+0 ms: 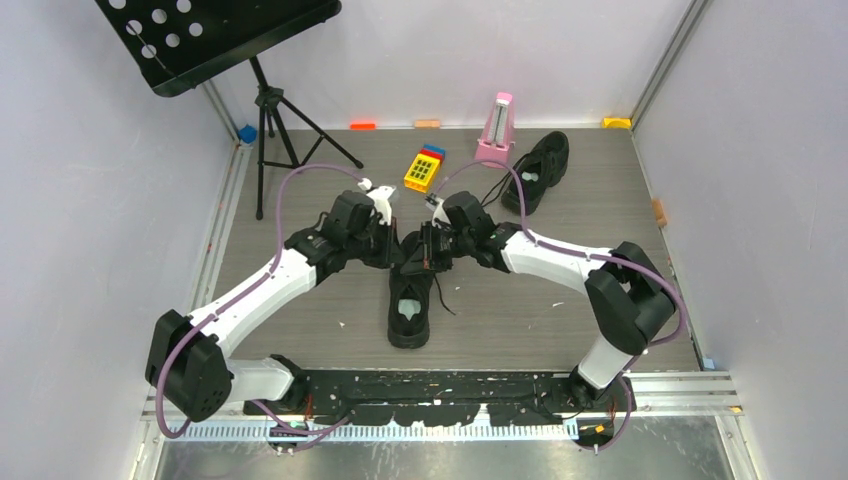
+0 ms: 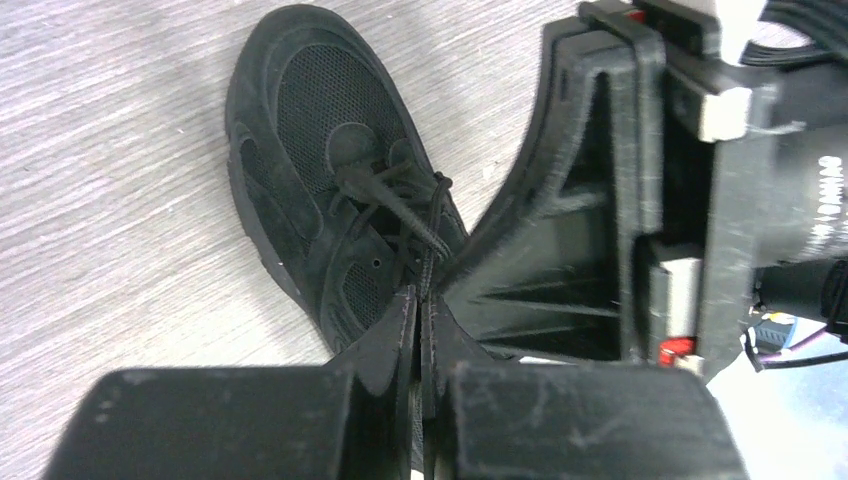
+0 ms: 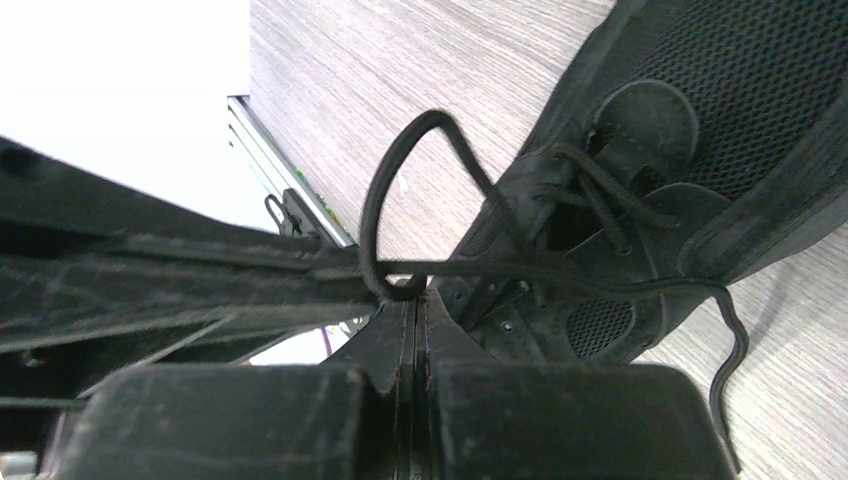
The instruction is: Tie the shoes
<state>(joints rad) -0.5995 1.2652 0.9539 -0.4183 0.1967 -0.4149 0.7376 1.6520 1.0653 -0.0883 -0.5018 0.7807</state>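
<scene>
Teamwork shot, basically: you had both arms crowded over the near shoe (image 1: 410, 300) mid-table, toe pointing away from the bases. Your left gripper (image 2: 418, 315) was pinched tight on one lace strand (image 2: 432, 225), drawn taut off the eyelets. Your right gripper (image 3: 413, 305) was clamped on a bunny-ear loop (image 3: 430, 116), presumably held up so the two could be crossed. The other shoe (image 1: 540, 165) sat well apart at the far right, waiting its turn I'd guess.
</scene>
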